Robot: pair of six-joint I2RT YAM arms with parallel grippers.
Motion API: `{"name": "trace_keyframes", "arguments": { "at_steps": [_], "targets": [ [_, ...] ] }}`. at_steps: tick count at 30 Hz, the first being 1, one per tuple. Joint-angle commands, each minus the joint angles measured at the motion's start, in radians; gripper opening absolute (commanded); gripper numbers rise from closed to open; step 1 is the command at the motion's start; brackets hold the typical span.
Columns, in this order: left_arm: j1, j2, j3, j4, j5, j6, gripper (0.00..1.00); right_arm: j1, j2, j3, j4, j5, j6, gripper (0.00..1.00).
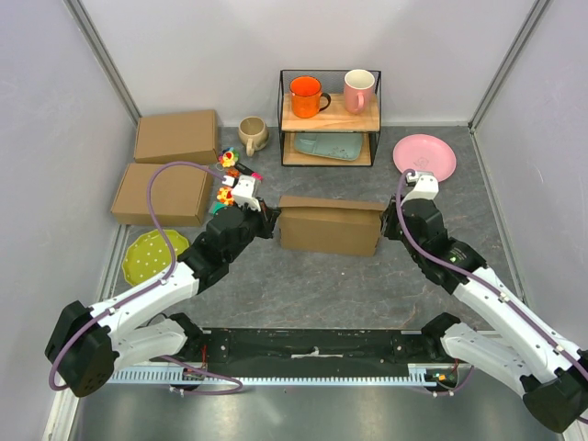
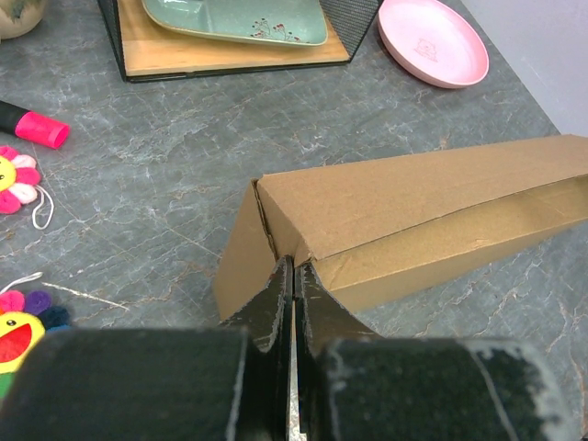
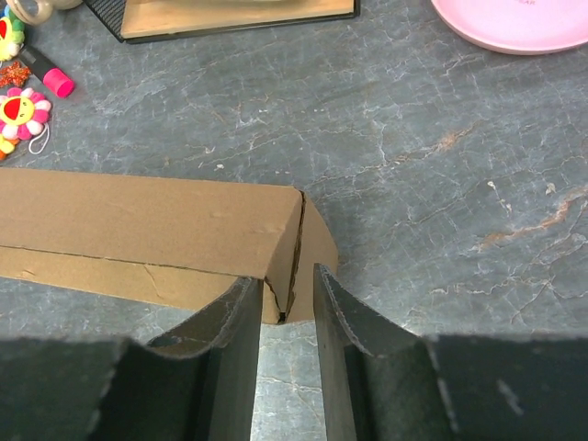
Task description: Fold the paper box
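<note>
Counted on grey marbled table (image 1: 322,285): three brown cardboard boxes. One plain corrugated paper box (image 1: 329,227) mid-table. Two similar flat boxes at far left, far flat box (image 1: 176,136) just behind near flat box (image 1: 161,194).

Three mugs: orange mug (image 1: 306,96) and pink mug (image 1: 358,90) on top shelf of one black wire rack (image 1: 284,119), beige mug (image 1: 252,134) just left of rack.

Three dishes: teal rectangular dish (image 1: 328,145) on lower rack shelf, round pink plate (image 1: 424,157) right of rack, green dotted plate (image 1: 154,254) at near left.

Two felt flower toys: pink-petalled flower (image 2: 14,175), multicolour flower (image 2: 18,331). One pink marker (image 2: 32,124) beside them.

Paper box lengthwise between both arms, one end toward each. Lid seam gaping along near side toward right end.

Left fingers (image 1: 269,220) clenched flat together, nothing visible between, tips touching box's near-left corner.

Right fingers (image 1: 384,225) released, parted, box's near-right corner seam in the gap. Contact there unclear.
</note>
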Motion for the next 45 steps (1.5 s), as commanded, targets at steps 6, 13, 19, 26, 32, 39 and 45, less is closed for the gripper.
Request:
{"name": "trace_keyframes", "arguments": {
  "at_steps": [6,13,19,26,32,39,45],
  "targets": [
    [-0.006,0.035,-0.005,-0.156,-0.003,-0.009,0.02,0.001,0.02,0.059,0.044,0.025,-0.028,0.27],
    [-0.006,0.041,-0.005,-0.159,0.003,-0.012,0.02,0.002,0.014,0.06,0.064,0.021,-0.035,0.2],
    [-0.006,0.04,-0.007,-0.159,0.007,-0.021,0.02,0.002,0.003,0.022,0.067,0.022,-0.021,0.0],
    [-0.007,0.049,-0.059,-0.112,0.018,-0.079,0.02,0.002,-0.048,-0.119,0.038,0.002,0.06,0.0],
    [-0.007,0.057,-0.117,-0.086,0.03,-0.135,0.02,0.002,-0.085,-0.206,0.023,-0.033,0.113,0.0],
    [-0.009,0.068,-0.105,-0.101,0.015,-0.138,0.02,0.002,-0.106,-0.132,-0.013,-0.007,0.094,0.16],
    [-0.009,0.066,-0.088,-0.119,0.006,-0.127,0.02,0.002,-0.112,0.046,-0.051,-0.007,0.022,0.44]
  ]
}}
